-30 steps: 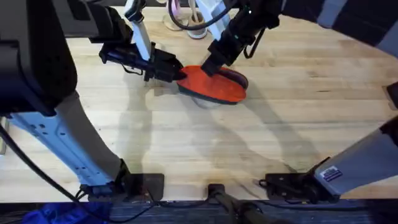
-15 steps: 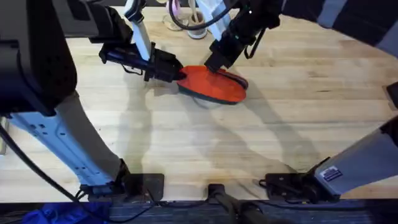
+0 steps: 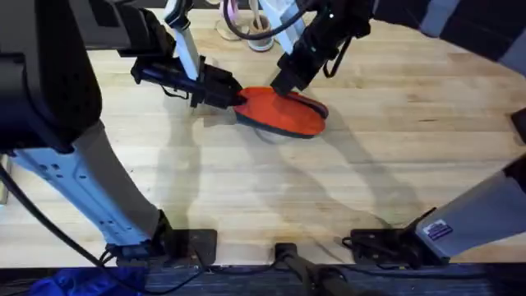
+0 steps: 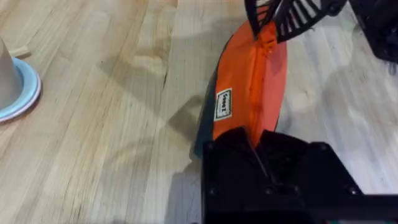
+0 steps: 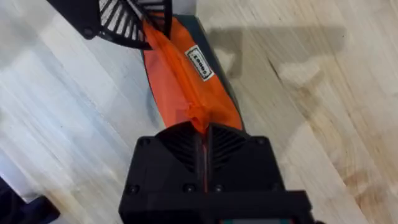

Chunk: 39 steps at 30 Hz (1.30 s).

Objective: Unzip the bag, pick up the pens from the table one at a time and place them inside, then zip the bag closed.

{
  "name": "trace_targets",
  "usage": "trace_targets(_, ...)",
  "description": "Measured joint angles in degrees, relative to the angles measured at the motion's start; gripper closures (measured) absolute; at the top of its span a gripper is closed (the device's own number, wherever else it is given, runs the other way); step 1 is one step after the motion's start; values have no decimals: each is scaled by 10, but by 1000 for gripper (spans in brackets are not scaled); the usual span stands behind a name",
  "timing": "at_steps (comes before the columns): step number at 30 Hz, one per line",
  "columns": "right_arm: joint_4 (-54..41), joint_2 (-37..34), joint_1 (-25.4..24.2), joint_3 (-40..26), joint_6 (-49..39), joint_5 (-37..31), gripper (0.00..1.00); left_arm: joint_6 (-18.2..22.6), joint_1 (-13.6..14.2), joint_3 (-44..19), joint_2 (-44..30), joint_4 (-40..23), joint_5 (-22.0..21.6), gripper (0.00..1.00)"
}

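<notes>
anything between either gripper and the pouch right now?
Nothing visible. The left gripper is shut on one end of the soft orange pencil pouch, and the right gripper is shut on its zipper ridge near the middle; both touch it directly.

This looks like a robotics lab or test bench, not a home. A wide butcher-block table of pale planks fills the overhead frame, bare apart from a few props. Two robot arm bases are fixed at its near edge, at lower left and lower right, with black cables trailing along the bottom centre. At the upper centre, looped cables lie by a small round cup.
</notes>
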<state>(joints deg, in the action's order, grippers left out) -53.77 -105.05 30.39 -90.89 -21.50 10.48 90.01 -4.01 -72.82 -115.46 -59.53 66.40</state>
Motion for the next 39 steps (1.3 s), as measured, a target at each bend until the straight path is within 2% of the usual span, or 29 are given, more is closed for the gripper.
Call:
trace_targets(20, -34, 19, 0, 0, -16, -32, 971, 0, 5, 0, 0, -5, 20, 959)
trace_targets(31, -87, 58, -66, 0, -17, -41, 971, 0, 7, 0, 0, -5, 26, 959)
trace_targets(39, -102, 58, -79, 0, -17, -46, 971, 0, 7, 0, 0, -19, 24, 959)
